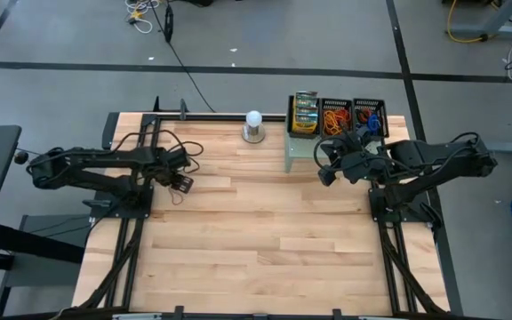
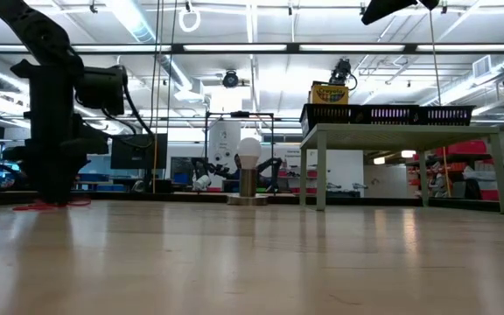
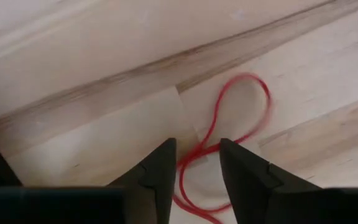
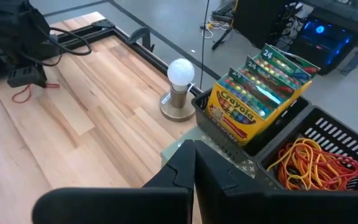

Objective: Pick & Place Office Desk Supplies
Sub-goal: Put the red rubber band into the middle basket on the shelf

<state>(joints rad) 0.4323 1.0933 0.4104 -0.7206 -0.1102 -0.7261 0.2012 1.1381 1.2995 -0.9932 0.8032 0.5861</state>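
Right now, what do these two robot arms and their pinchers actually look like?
Both arms are dark, jointed metal limbs on black frames, with thin black cables looping along them. The left gripper ends in two flat, wedge-shaped black fingers. The right gripper has the same matte black fingers. No markings show.

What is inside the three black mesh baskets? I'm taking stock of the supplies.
Crayon boxes fill the first basket, orange and red cords the middle one, and blue and red items the last. Anything beneath those piles is covered.
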